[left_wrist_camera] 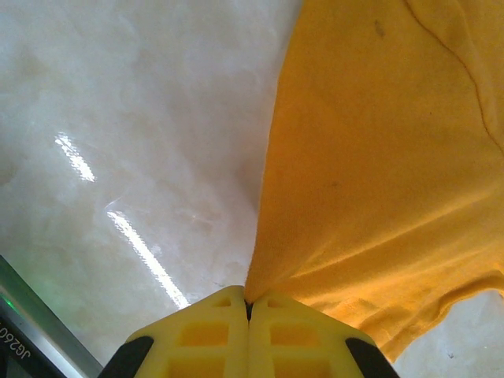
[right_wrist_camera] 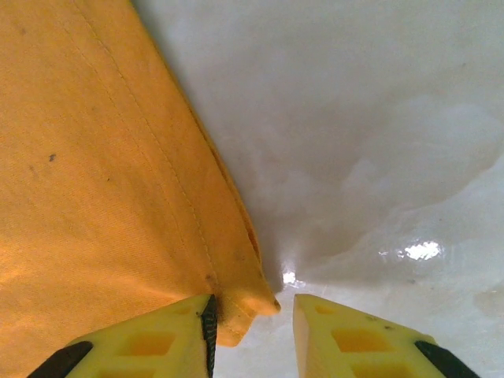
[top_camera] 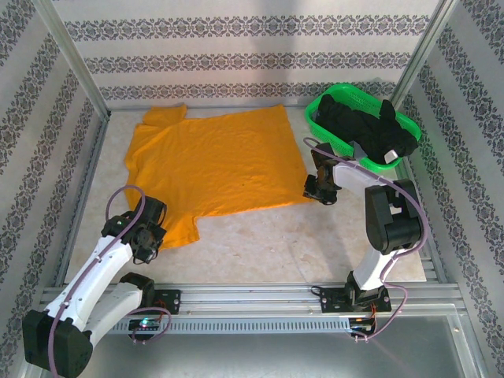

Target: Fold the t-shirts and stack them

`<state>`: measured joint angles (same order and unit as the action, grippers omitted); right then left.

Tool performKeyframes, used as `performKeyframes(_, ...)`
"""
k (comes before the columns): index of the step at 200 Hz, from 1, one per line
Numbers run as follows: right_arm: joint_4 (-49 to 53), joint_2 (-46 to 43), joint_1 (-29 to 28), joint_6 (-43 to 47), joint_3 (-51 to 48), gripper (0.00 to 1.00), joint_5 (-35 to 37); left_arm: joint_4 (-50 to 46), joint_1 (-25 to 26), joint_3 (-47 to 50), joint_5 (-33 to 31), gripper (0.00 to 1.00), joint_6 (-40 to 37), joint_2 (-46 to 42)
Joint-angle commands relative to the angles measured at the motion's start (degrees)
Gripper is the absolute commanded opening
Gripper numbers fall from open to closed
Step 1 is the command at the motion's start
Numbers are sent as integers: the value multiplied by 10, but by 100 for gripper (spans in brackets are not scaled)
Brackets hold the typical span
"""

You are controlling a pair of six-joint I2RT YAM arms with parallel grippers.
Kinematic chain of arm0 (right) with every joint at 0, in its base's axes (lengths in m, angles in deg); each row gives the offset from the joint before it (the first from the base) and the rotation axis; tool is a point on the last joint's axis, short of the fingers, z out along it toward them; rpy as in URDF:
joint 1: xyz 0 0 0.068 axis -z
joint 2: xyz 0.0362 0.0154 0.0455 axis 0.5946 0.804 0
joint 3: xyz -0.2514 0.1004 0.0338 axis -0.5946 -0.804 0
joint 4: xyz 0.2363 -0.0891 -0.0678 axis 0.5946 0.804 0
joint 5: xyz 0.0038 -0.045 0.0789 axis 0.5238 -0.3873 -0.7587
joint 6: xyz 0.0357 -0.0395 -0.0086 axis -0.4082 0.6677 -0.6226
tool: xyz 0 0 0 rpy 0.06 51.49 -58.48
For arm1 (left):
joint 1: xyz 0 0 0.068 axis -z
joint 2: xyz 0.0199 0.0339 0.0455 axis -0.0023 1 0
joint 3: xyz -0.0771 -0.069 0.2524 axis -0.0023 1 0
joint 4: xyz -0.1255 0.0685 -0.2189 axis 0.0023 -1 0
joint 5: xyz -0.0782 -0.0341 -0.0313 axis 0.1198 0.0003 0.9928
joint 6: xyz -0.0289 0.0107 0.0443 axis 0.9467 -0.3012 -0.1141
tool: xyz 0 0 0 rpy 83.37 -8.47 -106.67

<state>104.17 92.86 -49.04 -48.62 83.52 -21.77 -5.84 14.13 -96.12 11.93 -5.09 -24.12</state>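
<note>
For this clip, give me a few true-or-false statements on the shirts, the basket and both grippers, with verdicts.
1. The orange t-shirt lies spread out on the table. True.
2. The left gripper is open over bare table. False: it is shut on an edge of the orange t-shirt.
3. The right gripper is clamped shut on the cloth. False: its jaws stand apart, with a corner of the orange t-shirt between them.
4. The black t-shirts sit in the green basket. True.
</note>
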Motion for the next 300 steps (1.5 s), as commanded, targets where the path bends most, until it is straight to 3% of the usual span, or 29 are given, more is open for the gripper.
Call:
performKeyframes(1, 23, 22, -9, 0, 20, 34, 10, -31, -10, -16, -21, 0, -3, -2)
performKeyframes(53, 49, 55, -18, -4, 42, 30, 8, -32, -16, -22, -25, 0, -9, 0)
performKeyframes(90, 70, 54, -18, 9, 55, 0, 17, -44, -20, -33, -32, 0, -14, -2)
performKeyframes(135, 104, -28, -19, 27, 14, 0, 22, -104, -20, -46, -25, 0, 12, -34)
performKeyframes(183, 155, -137, -41, 28, -63, 0, 13, -205, -20, -43, -23, 0, 91, -134)
performKeyframes(210, 182, -213, -58, 2, -112, 0, 6, -215, -20, -39, -8, 0, 87, -156)
performKeyframes(240, 163, -263, -69, -35, -151, 0, -31, -144, -20, -54, -8, 0, 18, -122)
performKeyframes(300, 119, -188, -37, -58, -83, 0, -63, -28, -31, -160, -26, 0, -85, 28)
